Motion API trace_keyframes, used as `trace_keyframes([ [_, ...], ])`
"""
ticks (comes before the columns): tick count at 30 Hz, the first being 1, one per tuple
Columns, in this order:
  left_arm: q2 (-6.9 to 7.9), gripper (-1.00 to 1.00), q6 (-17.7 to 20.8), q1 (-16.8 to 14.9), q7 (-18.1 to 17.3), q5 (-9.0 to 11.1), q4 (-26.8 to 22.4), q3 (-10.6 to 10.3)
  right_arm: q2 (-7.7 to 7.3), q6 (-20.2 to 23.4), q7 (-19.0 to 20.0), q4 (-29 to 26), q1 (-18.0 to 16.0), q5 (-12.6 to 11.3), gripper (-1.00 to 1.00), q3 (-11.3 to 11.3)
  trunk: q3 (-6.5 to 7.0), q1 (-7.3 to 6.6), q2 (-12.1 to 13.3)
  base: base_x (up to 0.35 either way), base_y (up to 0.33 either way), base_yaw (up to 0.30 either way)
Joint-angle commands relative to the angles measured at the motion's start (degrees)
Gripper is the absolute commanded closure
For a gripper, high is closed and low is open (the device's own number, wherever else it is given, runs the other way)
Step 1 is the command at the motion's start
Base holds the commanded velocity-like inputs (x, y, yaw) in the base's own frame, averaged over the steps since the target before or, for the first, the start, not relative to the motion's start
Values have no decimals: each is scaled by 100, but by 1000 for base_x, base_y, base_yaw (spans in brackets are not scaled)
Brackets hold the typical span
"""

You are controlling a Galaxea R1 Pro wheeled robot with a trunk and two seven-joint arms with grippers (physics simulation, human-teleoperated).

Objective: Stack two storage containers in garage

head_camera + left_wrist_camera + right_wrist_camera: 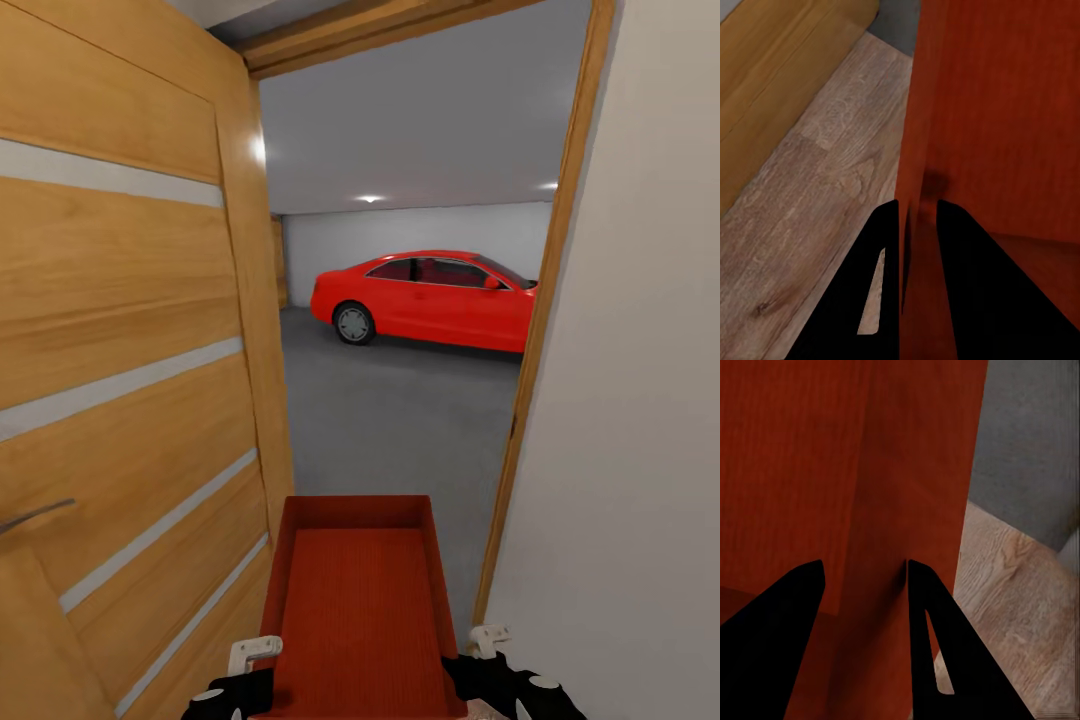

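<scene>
Carrying one container (pixel 358 600) through the doorway into the garage. We hold it out front between both arms, long axis pointing ahead, open top up, nothing inside.

Grip: left gripper (pixel 919 217) has its jaws closed on the container's left wall, one finger inside, one outside. Right gripper (pixel 862 577) is the same on the right wall, jaws straddling it and clamped. Both white gripper bodies sit at the near end of the box in the head view.

Position: we're at the threshold. Wrist views put wood-plank floor (pixel 817 187) under the near end, grey concrete (pixel 1027 442) just past it. Open slatted door (pixel 120 380) is tight on our left, door frame (pixel 545 330) and pale wall (pixel 640 400) tight on our right. The box fits the gap, but with little margin on either side.

Ahead: garage floor (pixel 400 410) runs open up to a red car (pixel 430 298) parked well back.

Step in hand: transport leg for this container, placement not yet done. The second container is not something we can locate from here.

Next move, as we judge it: drive straight through and keep the box centred so neither the walls nor our elbows clip door or frame. Then stop short of the car, lower the trunk and arms level until the base sits flat on concrete, and release both sides together.
</scene>
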Motion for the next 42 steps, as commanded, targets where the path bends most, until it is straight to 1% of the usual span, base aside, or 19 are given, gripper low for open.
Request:
trace_keyframes([
  [1, -8, 100, -190, 2, 43, -96, -20, -2, 36, 37, 163, 7, -6, -39, 100, -37, -10, 1, -8, 0, 0, -268],
  [11, -8, 100, -190, 2, 43, -96, -20, -2, 36, 37, 163, 7, -6, -38, 100, -42, -10, 1, -8, 0, 0, -260],
  [14, -8, 100, -190, 2, 43, -96, -20, -2, 36, 37, 163, 7, -6, -41, 100, -43, -10, 1, -8, 0, 0, -130],
  [24, -8, 100, -190, 2, 43, -104, -20, -2, 36, 37, 163, 7, -6, -40, 100, -43, -10, 1, -8, 0, 30, -15],
  [39, -8, 100, -190, 2, 43, -105, -20, -2, 36, 37, 163, 7, -6, -39, 100, -43, -10, 1, -8, 0, 255, 0],
  [42, -8, 100, -190, 2, 43, -101, -20, -2, 36, 37, 163, 7, -6, -35, 100, -43, -10, 1, -8, 0, 67, 0],
])
